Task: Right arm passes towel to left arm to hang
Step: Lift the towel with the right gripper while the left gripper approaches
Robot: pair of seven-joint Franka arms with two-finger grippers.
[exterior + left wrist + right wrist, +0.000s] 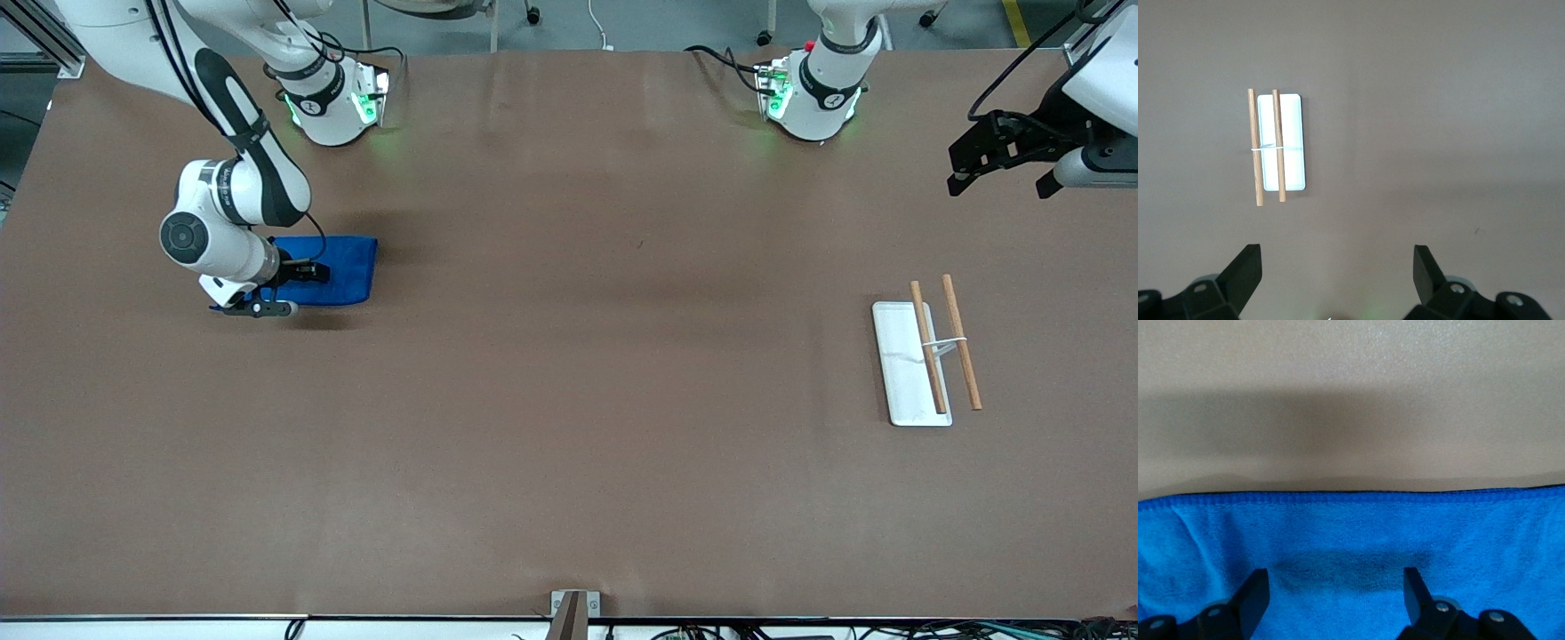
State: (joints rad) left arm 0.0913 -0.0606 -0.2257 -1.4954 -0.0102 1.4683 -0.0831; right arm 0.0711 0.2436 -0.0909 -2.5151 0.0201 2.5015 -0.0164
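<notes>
The blue towel (345, 267) lies flat and folded on the brown table at the right arm's end. My right gripper (298, 271) is low over it, open and empty, covering part of it. In the right wrist view the towel (1351, 527) fills the lower half, and the right gripper (1336, 583) has its fingers spread just over the cloth, a little in from its hemmed edge. No loop tag shows. My left gripper (969, 173) waits high at the left arm's end, open and empty (1338, 267).
A white tray (900, 373) with two wooden rods (962, 342) raised over it stands at the left arm's end, nearer to the front camera than the left gripper. The tray also shows in the left wrist view (1290, 175). The arms' bases (333, 102) stand along the table's back edge.
</notes>
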